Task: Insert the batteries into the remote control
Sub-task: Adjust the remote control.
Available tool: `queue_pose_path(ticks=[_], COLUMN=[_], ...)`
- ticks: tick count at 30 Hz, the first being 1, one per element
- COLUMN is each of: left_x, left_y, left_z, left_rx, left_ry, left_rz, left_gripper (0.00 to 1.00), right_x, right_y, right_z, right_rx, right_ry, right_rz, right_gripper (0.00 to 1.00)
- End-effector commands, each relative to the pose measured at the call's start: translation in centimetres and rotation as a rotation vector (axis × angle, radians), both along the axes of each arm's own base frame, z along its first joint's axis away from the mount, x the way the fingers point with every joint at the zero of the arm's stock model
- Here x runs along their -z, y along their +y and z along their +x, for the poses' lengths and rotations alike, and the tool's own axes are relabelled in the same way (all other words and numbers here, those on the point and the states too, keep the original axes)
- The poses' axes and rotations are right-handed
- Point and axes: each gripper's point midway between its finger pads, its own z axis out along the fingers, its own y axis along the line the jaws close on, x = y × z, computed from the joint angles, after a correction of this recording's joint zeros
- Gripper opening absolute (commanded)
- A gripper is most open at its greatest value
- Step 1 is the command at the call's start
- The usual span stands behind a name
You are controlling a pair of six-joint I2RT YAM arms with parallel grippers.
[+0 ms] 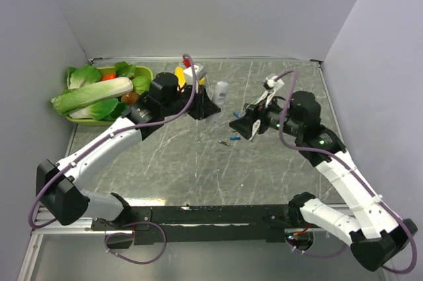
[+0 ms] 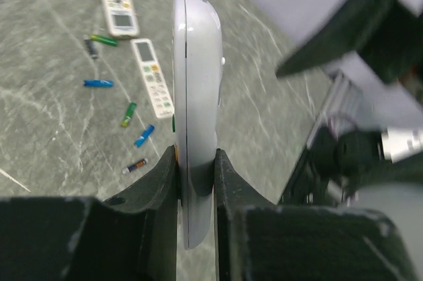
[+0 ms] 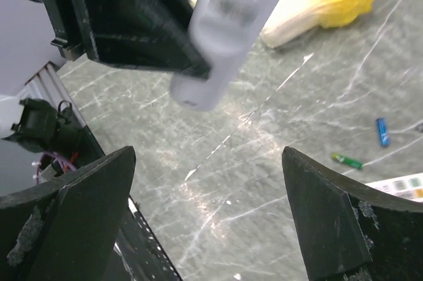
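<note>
Your left jaws clamped a smooth, rounded white plastic remote [image 2: 195, 116] on its edge, lifted off the grey marbled desk [image 2: 39, 149]. The batteries [image 2: 98, 83], thin glossy cylinders, lay scattered on the desk beside that remote. Your right jaws stood wide apart, facing the remote, empty.

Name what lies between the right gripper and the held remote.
Nothing: the right wrist view shows only bare tabletop between the right gripper and the remote.
</note>
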Motion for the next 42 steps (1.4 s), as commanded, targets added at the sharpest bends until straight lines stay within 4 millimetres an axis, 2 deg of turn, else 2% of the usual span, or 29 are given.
queue_pose_path(ticks=[1,2,3,4,6,14,18,20,24,27,29,30,32,33,35,36,37,40,41,42], left_x=[-1.4,-1.2,-1.6,-0.9,-1.5,-1.6,-1.9,-2.3,-2.8,-2.9,-3.0,-2.9,-2.9,-3.0,-2.8,-2.7,-2.7,-2.6,-3.0,-2.7], left_y=[0.2,0.2,0.1,0.5,0.4,1.3,1.1,1.0,1.0,0.9,1.1,1.1,1.1,1.0,1.1,1.2,1.2,1.6,1.5,2.0], left_z=[-4.9,-5.8,-5.7,-6.5,-7.1,-10.2,-11.1,-11.1,-11.3,-11.5,-11.8,-11.7,-11.6,-11.6,-11.7,-11.7,-11.7,-11.1,-10.5,-9.8], left_rx=[0.351,0.403,0.434,0.47,0.539,0.705,0.767,0.768,0.78,0.808,0.826,0.824,0.82,0.822,0.833,0.832,0.833,0.787,0.767,0.736], left_ry=[-0.105,-0.089,-0.115,-0.097,-0.123,-0.091,-0.139,-0.158,-0.171,-0.171,-0.171,-0.171,-0.178,-0.179,-0.174,-0.171,-0.172,-0.174,-0.203,-0.196], left_rz=[0.126,0.14,0.156,0.193,0.194,0.235,0.229,0.217,0.211,0.209,0.211,0.213,0.215,0.214,0.219,0.222,0.225,0.235,0.22,0.212], left_gripper=[0.01,0.01,0.01,0.01,0.01,0.01,0.01,0.01,0.01,0.01,0.01,0.01,0.01,0.01,0.05,0.07,0.09,0.28,0.46,0.56], right_x=[-3.8,-4.1,-4.8,-4.8,-5.3,-5.3,-5.6,-6.0,-5.2,-4.7,-4.4,-4.3,-4.0,-3.9,-3.8,-3.8,-3.8,-4.1,-4.1,-4.3], right_y=[0.0,0.0,0.1,0.3,0.4,0.9,1.9,2.7,4.2,4.6,4.7,4.7,4.7,4.7,4.7,4.7,4.7,4.6,4.6,4.5], right_z=[-3.3,-3.6,-4.3,-4.3,-4.6,-3.6,-3.6,-4.6,-5.6,-6.1,-6.2,-6.3,-6.3,-6.3,-6.2,-6.2,-6.2,-6.0,-5.9,-5.9], right_rx=[-0.208,-0.236,-0.27,-0.292,-0.33,-0.389,-0.462,-0.539,-0.641,-0.686,-0.697,-0.698,-0.704,-0.704,-0.705,-0.704,-0.701,-0.682,-0.676,-0.663], right_ry=[-0.107,-0.137,-0.13,-0.145,-0.163,-0.157,-0.139,-0.128,-0.086,-0.055,-0.04,-0.033,-0.026,-0.023,-0.02,-0.019,-0.021,-0.036,-0.043,-0.03], right_rz=[0.013,-0.004,0.003,-0.016,-0.03,-0.094,-0.071,-0.033,-0.031,-0.034,-0.032,-0.032,-0.034,-0.035,-0.036,-0.035,-0.036,-0.017,-0.008,0.01], right_gripper=[0.99,0.99,0.99,0.99,0.99,0.99,0.99,0.99,0.95,0.81,0.67,0.56,0.46,0.33,0.19,0.06,0.0,0.0,0.0,0.0])
